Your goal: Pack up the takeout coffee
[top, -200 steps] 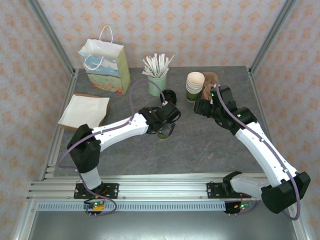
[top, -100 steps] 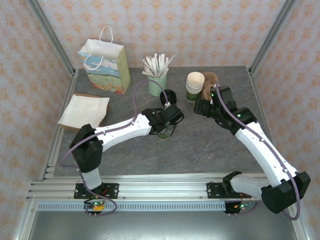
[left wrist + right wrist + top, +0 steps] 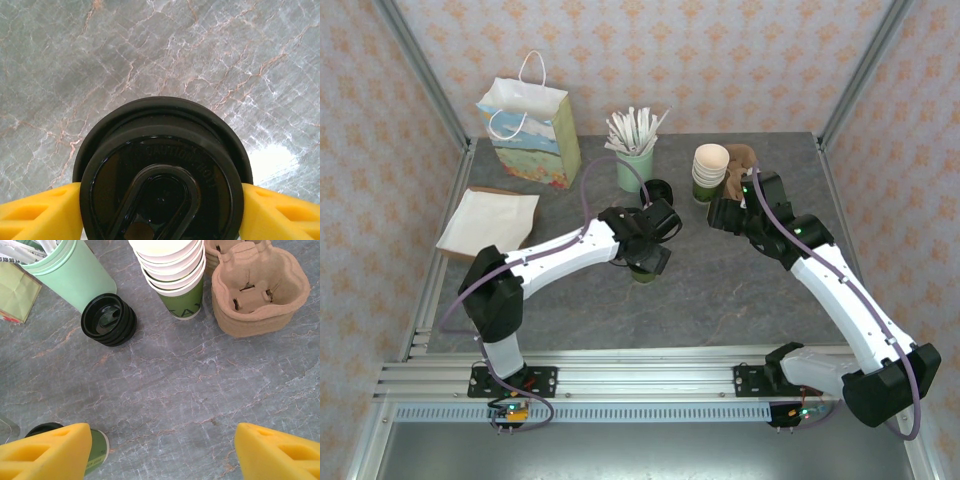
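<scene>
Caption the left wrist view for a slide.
Lidded takeout coffee between yellow fingers of the left gripper, grey marble table below.

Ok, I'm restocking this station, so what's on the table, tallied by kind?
Bags: 2 (gift bag, flat paper bag)
Lidded coffee cup: 1
Stack of lidless cups: 1
Stack of black lids: 1
Mug of sticks: 1
Pile of cardboard carriers: 1
Total: 7

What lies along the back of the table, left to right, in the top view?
gift bag → pale green mug of sticks → stack of black lids → stack of lidless green cups → cardboard cup carrier
</scene>
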Controlling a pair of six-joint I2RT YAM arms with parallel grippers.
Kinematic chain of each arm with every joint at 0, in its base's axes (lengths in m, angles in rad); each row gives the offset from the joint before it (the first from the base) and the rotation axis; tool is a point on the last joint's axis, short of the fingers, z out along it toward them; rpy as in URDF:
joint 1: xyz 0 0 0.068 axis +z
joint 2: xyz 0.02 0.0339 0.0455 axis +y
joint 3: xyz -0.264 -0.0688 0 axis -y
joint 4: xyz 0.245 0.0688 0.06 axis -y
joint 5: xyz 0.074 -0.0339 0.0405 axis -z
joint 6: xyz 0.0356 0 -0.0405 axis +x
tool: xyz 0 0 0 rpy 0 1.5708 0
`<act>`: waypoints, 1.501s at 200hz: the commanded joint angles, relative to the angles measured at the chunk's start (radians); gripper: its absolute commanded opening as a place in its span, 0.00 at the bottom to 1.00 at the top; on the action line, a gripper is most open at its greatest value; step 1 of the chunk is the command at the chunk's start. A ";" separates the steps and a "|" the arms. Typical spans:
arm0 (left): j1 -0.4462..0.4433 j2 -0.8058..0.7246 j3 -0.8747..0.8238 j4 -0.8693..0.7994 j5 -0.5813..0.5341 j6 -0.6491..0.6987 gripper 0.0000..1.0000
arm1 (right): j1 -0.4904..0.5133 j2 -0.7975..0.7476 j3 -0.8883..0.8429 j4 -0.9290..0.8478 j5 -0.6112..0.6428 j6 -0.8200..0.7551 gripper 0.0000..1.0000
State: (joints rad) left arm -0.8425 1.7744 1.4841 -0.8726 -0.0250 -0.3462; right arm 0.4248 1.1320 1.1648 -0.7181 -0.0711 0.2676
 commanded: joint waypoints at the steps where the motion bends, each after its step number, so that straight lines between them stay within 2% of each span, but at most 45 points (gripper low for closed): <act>1: 0.001 -0.004 0.021 -0.079 0.019 -0.005 0.76 | 0.002 -0.009 0.027 -0.009 0.002 -0.006 0.76; 152: 0.010 -0.073 0.017 -0.059 -0.012 -0.034 0.85 | 0.002 -0.017 0.001 0.004 -0.012 0.011 0.76; 300: 0.032 -0.033 -0.019 -0.044 0.079 -0.019 0.80 | 0.002 -0.014 -0.013 0.015 -0.019 0.017 0.76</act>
State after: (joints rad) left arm -0.8219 1.7233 1.4818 -0.9031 0.0311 -0.3676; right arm 0.4248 1.1320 1.1645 -0.7174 -0.0864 0.2760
